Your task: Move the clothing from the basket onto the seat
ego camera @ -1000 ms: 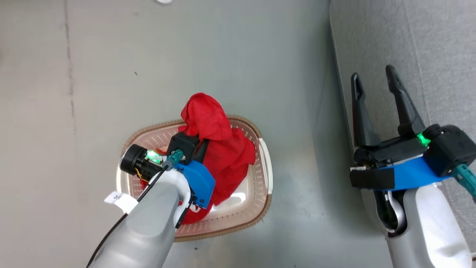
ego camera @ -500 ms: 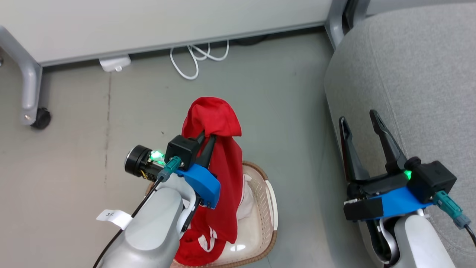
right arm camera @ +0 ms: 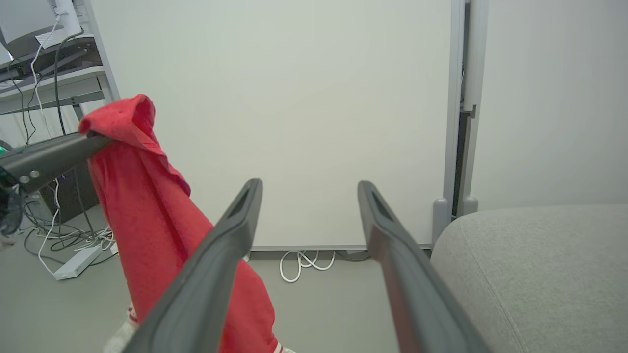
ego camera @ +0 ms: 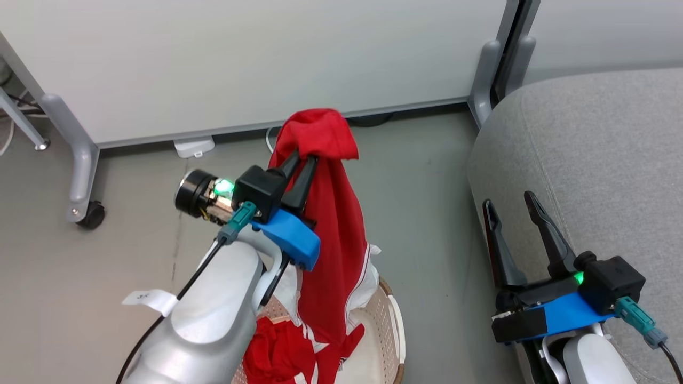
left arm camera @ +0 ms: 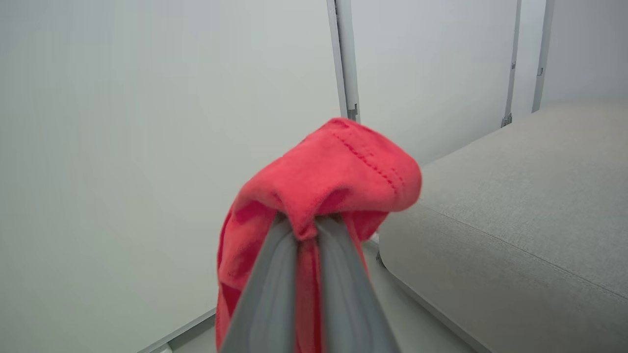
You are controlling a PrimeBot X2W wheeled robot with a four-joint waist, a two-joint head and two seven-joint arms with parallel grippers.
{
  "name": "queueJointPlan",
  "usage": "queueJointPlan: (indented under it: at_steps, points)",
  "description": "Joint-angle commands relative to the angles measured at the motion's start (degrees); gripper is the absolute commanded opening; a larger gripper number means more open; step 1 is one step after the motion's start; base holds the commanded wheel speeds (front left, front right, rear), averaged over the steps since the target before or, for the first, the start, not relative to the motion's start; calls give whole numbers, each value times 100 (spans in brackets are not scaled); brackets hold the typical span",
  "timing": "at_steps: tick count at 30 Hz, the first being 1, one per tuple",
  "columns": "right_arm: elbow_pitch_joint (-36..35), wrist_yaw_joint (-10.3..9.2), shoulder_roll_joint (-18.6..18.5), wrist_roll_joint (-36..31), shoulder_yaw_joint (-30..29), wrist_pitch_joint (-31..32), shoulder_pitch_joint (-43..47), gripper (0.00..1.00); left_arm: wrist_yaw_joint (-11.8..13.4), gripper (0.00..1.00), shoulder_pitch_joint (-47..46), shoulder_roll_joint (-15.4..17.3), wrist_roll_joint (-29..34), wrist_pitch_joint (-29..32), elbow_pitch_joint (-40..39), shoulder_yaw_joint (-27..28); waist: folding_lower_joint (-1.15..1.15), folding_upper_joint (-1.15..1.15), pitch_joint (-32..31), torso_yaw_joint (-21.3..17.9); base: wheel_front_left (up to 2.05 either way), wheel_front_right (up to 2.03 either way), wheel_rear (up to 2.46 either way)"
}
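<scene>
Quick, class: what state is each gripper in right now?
Left gripper: closed, holding a red garment.
Right gripper: open, holding nothing.

Open floor (ego camera: 437, 240) lies between basket (ego camera: 394, 325) and seat (ego camera: 597, 160).

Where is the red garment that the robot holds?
In the head view the garment hangs at centre from the left gripper, over the basket, with the grey seat to its right.
</scene>
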Motion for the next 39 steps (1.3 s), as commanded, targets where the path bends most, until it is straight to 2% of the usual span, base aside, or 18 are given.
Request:
queueJointPlan:
  at_steps: [1,14,27,31,39]
  points:
    - [14,11,-18,55,16,-20,108,100,-8,0,-148,39,25,-27,-94,11,1,-1,-124,13,0,0,0]
    - [6,11,-19,121,-4,-21,308,100,51,0,-321,115,13,307,-781,-99,1,-1,-313,27,0,0,0]
    - [-9,11,-18,122,88,-20,213,100,99,0,-222,171,-32,454,-1113,-203,1,-1,-262,78,0,0,0]
    - [25,11,-18,143,389,-20,50,100,107,0,-233,176,-66,463,-1138,-226,1,-1,-239,96,0,0,0]
    - [255,11,-19,75,1375,-20,-509,100,104,0,-318,166,-73,449,-1136,-306,1,-1,-170,146,0,0,0]
